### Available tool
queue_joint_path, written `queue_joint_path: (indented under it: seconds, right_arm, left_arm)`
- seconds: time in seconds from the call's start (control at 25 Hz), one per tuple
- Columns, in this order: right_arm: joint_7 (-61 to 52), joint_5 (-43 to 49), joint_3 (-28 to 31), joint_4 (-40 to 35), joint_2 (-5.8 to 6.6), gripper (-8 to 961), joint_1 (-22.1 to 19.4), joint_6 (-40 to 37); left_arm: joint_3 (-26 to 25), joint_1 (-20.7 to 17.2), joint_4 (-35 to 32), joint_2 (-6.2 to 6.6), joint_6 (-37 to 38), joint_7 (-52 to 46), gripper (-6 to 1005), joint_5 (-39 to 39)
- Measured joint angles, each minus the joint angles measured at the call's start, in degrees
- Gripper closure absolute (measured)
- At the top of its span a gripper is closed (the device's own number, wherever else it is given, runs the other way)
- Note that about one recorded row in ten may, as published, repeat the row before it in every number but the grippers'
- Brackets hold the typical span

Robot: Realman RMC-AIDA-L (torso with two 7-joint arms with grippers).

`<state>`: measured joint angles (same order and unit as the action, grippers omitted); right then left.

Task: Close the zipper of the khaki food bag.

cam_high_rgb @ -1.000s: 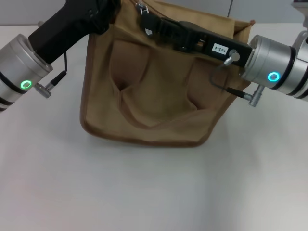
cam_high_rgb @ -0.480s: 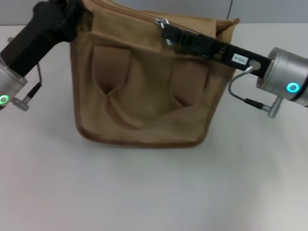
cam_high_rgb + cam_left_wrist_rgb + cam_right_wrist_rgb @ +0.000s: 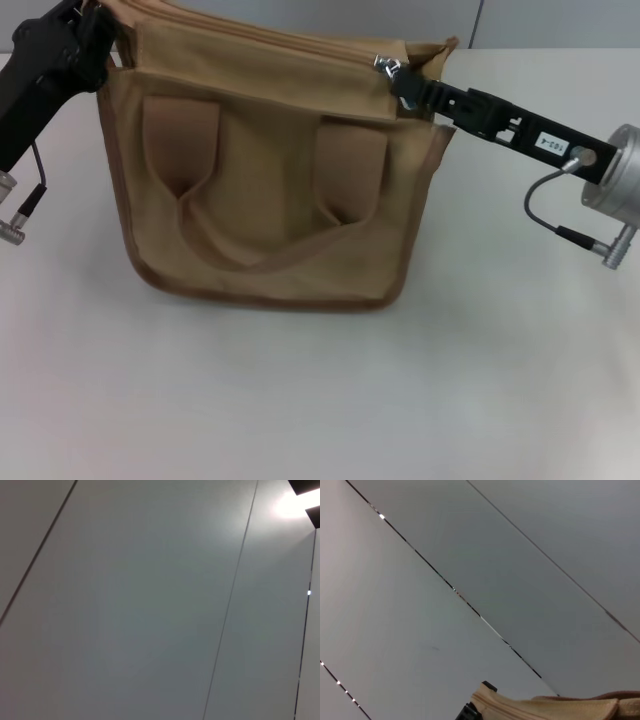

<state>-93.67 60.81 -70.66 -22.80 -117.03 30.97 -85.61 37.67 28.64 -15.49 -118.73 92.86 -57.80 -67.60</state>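
The khaki food bag (image 3: 260, 190) stands upright on the white table, its two strap patches and looped handle facing me. The zipper (image 3: 270, 38) runs along the top flap. Its silver pull tab (image 3: 385, 65) sits near the bag's right end. My right gripper (image 3: 400, 80) reaches in from the right and is shut on the pull tab. My left gripper (image 3: 92, 28) is at the bag's top left corner, shut on the fabric there. The right wrist view shows only a strip of the bag's edge (image 3: 545, 707). The left wrist view shows only wall panels.
The white table (image 3: 320, 400) spreads out in front of the bag and to both sides. A grey wall (image 3: 560, 20) rises behind the table's far edge.
The bag and my left gripper have shifted to the left. My right gripper has drawn the pull tab along the top from near the left end to near the right end.
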Motion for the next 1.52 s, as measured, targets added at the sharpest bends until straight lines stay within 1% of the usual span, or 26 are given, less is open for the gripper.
queue_joint_path:
  seconds: [0.12,0.28,0.36,0.44,0.48,0.52,0.56,0.6,0.72,0.88,1.04,1.12,1.16,1.2,1.28,1.4,1.44,1.48,1.52]
  right_arm:
    - [0.40,0.05,0.20,-0.03,0.14,871,-0.39,-1.12]
    - [2.17,-0.04,1.58,-0.05,-0.04,859,-0.91,-2.65]
    - [5.01,-0.11,3.65,-0.06,-0.35,853,-1.73,-4.06]
    - [7.61,-0.14,5.43,0.05,-0.49,847,-2.51,-5.43]
    - [7.61,-0.14,5.43,0.05,-0.49,844,-2.51,-5.43]
    - [9.93,-0.16,7.47,0.14,-0.79,842,-3.68,-7.09]
    - [9.93,-0.16,7.47,0.14,-0.79,839,-3.68,-7.09]
    - [11.67,-0.18,9.50,0.22,-1.16,836,-4.92,-8.23]
    - [14.13,-0.20,10.97,0.34,-1.67,827,-6.35,-8.92]
    - [17.11,-0.06,11.10,0.53,-1.96,651,-7.37,-9.51]
    - [19.65,0.01,10.88,0.62,-2.15,485,-8.07,-9.63]
    - [22.50,0.04,10.59,1.83,-2.29,404,-8.41,-10.47]
    - [22.50,0.04,10.59,1.83,-2.29,379,-8.41,-10.47]
    - [23.58,0.04,10.67,2.48,-2.29,355,-8.42,-11.08]
    - [26.22,-0.01,10.93,4.01,-2.30,306,-8.48,-12.86]
    - [31.60,-0.20,11.14,4.94,-2.25,308,-9.46,-16.05]
    - [31.60,-0.20,11.14,4.94,-2.25,308,-9.46,-16.05]
    - [32.94,-0.24,11.30,5.00,-2.25,309,-9.86,-16.52]
    - [35.00,-0.28,11.61,5.35,-2.28,309,-10.41,-16.99]
  left_arm:
    - [-0.01,-0.02,0.15,0.00,-0.67,-0.01,958,0.00]
    - [0.14,-0.03,0.39,-0.02,-1.15,0.01,958,0.04]
    - [0.24,-0.05,0.48,-0.08,-1.26,0.40,958,0.05]
    - [0.40,-0.09,1.40,-0.28,-0.95,4.58,957,0.04]
    - [0.40,-0.09,1.40,-0.28,-0.95,4.58,957,0.04]
    - [0.45,-0.15,2.29,-0.25,-0.34,6.99,957,-0.05]
    - [0.45,-0.15,2.29,-0.25,-0.34,6.99,957,-0.05]
    - [0.49,-0.30,2.73,-0.18,-0.15,7.89,957,-0.13]
    - [0.51,-0.99,2.92,-0.06,-0.39,7.80,838,-0.26]
    - [0.50,-2.43,2.93,-0.07,-0.34,8.04,690,-0.21]
    - [-0.14,-5.32,2.63,-0.06,0.03,8.12,554,0.04]
    - [-1.99,-7.83,2.28,-0.03,0.13,8.12,511,0.06]
    - [-1.99,-7.83,2.28,-0.03,0.13,8.12,490,0.06]
    - [-3.97,-9.61,2.27,0.05,0.10,8.14,468,0.07]
    - [-4.46,-10.36,2.25,0.15,-0.04,8.15,425,0.08]
    - [-4.48,-13.45,1.44,0.80,-0.55,8.27,361,-0.63]
    - [-4.28,-14.33,1.04,0.98,-0.57,8.39,339,-1.05]
    - [-4.06,-15.58,0.47,1.21,-0.50,8.81,318,-1.64]
    - [-3.92,-17.87,-0.30,1.68,0.35,10.21,294,-2.86]
